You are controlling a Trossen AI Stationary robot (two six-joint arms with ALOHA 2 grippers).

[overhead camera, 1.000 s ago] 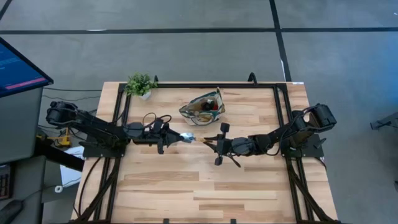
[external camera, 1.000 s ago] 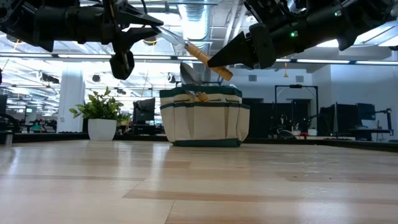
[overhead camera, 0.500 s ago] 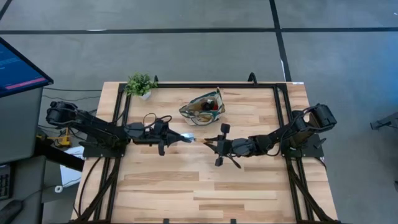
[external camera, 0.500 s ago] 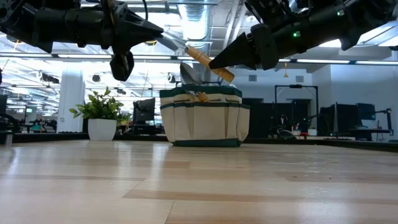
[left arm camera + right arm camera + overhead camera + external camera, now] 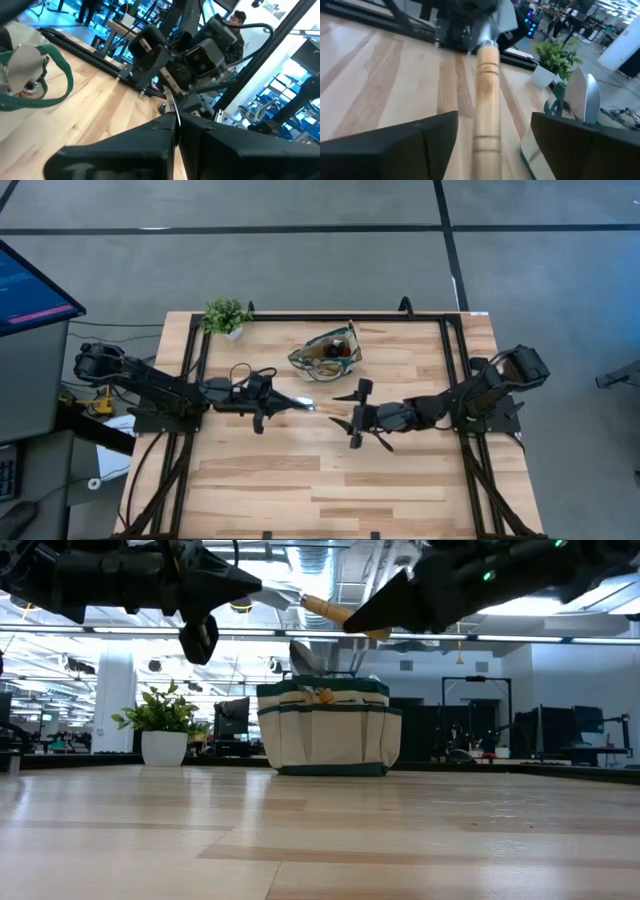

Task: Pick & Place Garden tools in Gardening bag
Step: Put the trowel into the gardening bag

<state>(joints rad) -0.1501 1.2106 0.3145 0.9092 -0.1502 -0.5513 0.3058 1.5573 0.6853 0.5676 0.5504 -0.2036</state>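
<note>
Both arms are up over the table (image 5: 300,480), meeting at centre frame in the high view. Left gripper (image 5: 292,402) is clamped flat on the silver blade of a trowel (image 5: 312,406); in the left wrist view its fingers (image 5: 125,150) sit pressed together with only the thin blade edge between them. The trowel's wooden handle points toward the right arm.

Right gripper (image 5: 345,418) is at the handle end, fingers (image 5: 400,145) spread wide on either side of the handle, not touching it in the right wrist view. In the low view the trowel (image 5: 322,608) hangs tilted in the upper middle of the frame, above the bag.

Gardening bag (image 5: 328,352) stands on the table just above centre in the high view, upright, with 1 more trowel blade (image 5: 305,656) sticking out of its top. Potted plant (image 5: 227,316) is at the table's upper left, well apart from the bag.
</note>
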